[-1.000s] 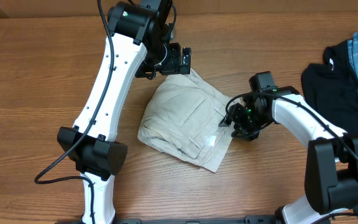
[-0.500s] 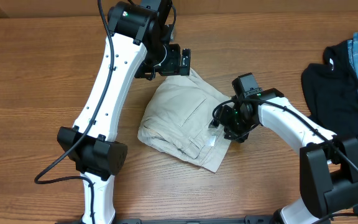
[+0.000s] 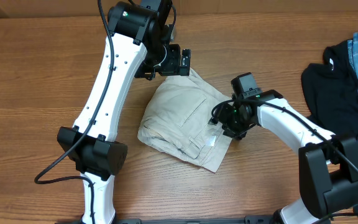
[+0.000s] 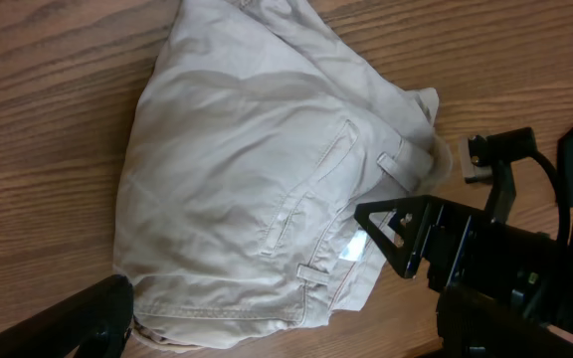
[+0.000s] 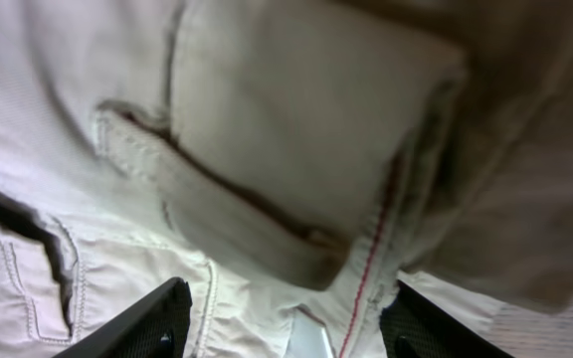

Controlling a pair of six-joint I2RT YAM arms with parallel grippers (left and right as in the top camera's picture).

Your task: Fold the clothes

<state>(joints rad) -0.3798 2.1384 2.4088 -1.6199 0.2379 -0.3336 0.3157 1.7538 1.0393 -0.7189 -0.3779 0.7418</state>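
From overhead, the khaki shorts [image 3: 182, 118] lie as a rumpled, loosely doubled beige bundle near the middle of the wooden table [image 3: 42, 93], a stitched pocket facing up and the waistband along their 4 o'clock edge. The left gripper [image 3: 169, 62] hangs over the bundle's 12 o'clock edge, and the right gripper [image 3: 225, 124] sits at its 3 o'clock edge, over the waistband. In the left wrist view the shorts fill the middle, creased, with a belt loop and a white label [image 4: 354, 244] near the waistband. The left gripper's dark fingers [image 4: 93, 318] show at the two bottom corners, spread wide with nothing clasped. In the right wrist view the cloth is close, with a belt loop, a red-stitched seam and a thick folded hem. The right gripper's fingertips [image 5: 142, 323] stand apart at 6 o'clock with waistband fabric showing between them, not pinched.
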